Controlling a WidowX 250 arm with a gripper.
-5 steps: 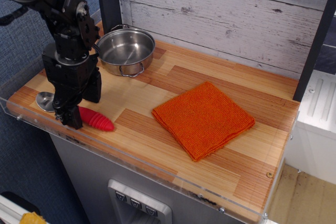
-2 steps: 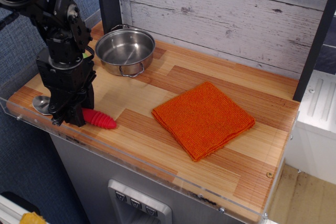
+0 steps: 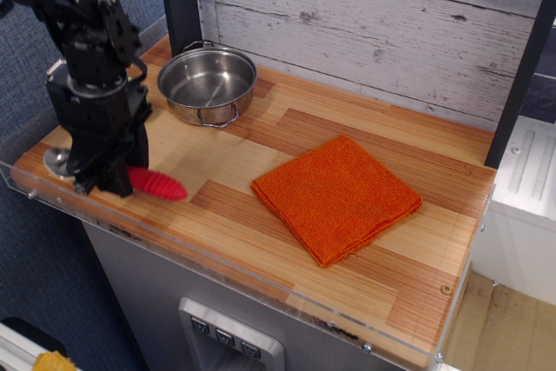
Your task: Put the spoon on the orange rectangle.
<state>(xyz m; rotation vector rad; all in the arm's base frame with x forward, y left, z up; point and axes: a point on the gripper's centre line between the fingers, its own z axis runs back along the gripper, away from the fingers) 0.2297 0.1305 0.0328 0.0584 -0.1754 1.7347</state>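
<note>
At the left near corner of the tabletop (image 3: 261, 145), the spoon (image 3: 130, 178) is found held just above the surface, close to the near edge, its metal bowl pointing left and its red handle pointing right. The spoon is judged to be light and rigid. The polished bowl is expected to be slippery; the thick ribbed handle is expected to give better purchase and is the recommended place of hold. The tool (image 3: 106, 182) is positioned over the spoon where the handle meets the bowl. The fingers are closed on the spoon, but contact is hidden behind the tool body. The arm is seen descending steeply from the upper left, with the wrist directed almost straight down at the tabletop. A steel pot (image 3: 208, 84) stands further back, apart from the arm. The orange rectangle (image 3: 336, 197) lies flat to the right, well apart from the spoon, with nothing on it.
</note>
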